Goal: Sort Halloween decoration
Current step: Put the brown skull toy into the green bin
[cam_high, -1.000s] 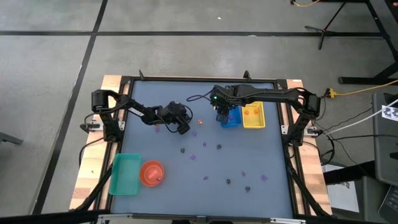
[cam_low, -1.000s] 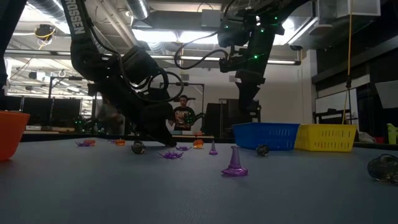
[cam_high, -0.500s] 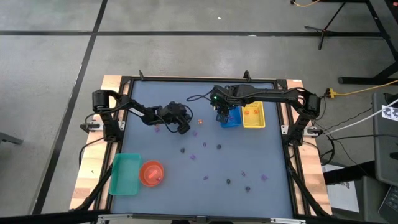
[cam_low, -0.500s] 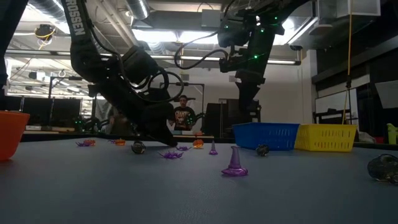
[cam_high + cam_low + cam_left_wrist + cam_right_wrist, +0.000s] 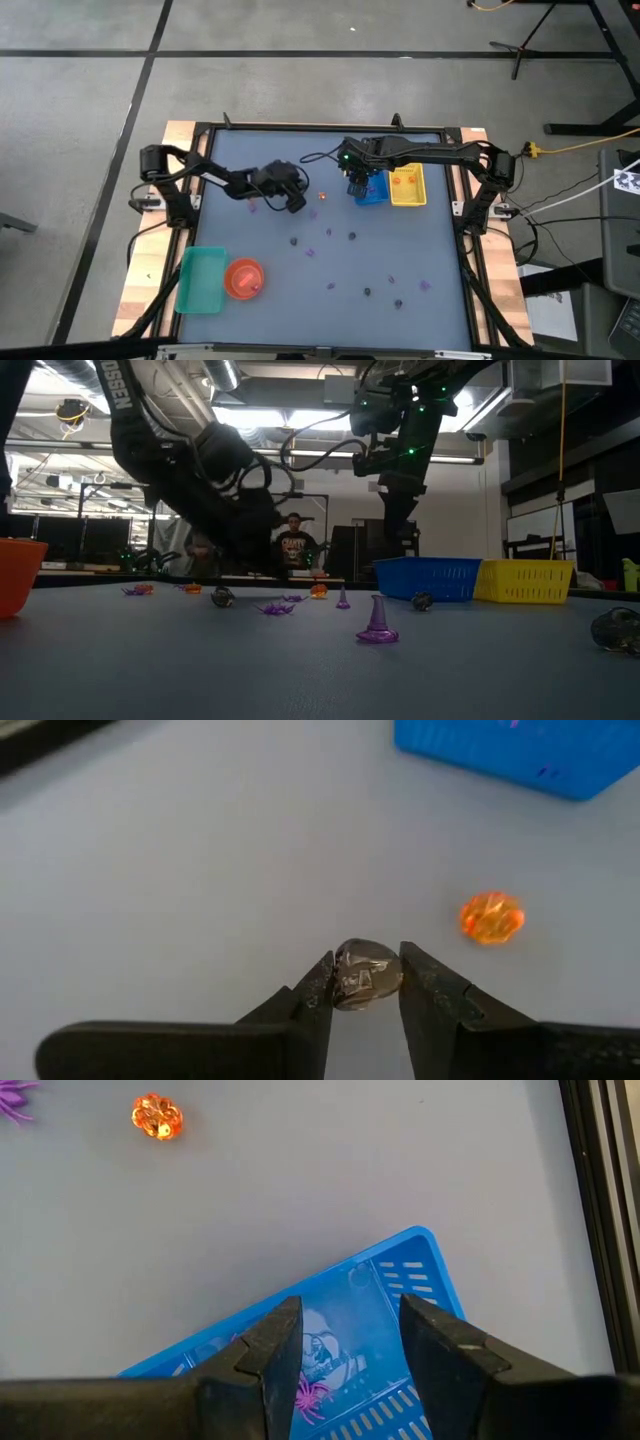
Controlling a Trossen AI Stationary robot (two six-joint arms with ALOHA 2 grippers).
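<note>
The Halloween decoration is scattered as tiny purple, orange and dark pieces over the grey table [image 5: 400,250]. My left gripper [image 5: 365,982] is left of the table's middle [image 5: 297,204], shut on a dark grey, shiny piece [image 5: 364,972]. An orange piece [image 5: 491,917] lies just beyond it on the table. My right gripper [image 5: 345,1355] hangs open above the blue tray [image 5: 350,1320], nothing between its fingers. A purple piece [image 5: 310,1392] and a dark one lie inside that tray. My left gripper pinches the dark grey piece by its two opposite sides [image 5: 345,982] between its two fingertips. The fingers slant down toward the table from its left side. The piece sits at their free ends, a little above the table top.
A yellow tray [image 5: 407,186] stands right of the blue tray [image 5: 372,191]. A green tray [image 5: 200,279] and a round orange bowl [image 5: 244,278] sit at the near left. Loose pieces [image 5: 352,236] dot the middle and near right. A person [image 5: 294,545] stands beyond the far edge.
My left gripper has tipped upward and its fingertips have risen off the table, staying shut on the dark piece. The other pieces lie where they were.
</note>
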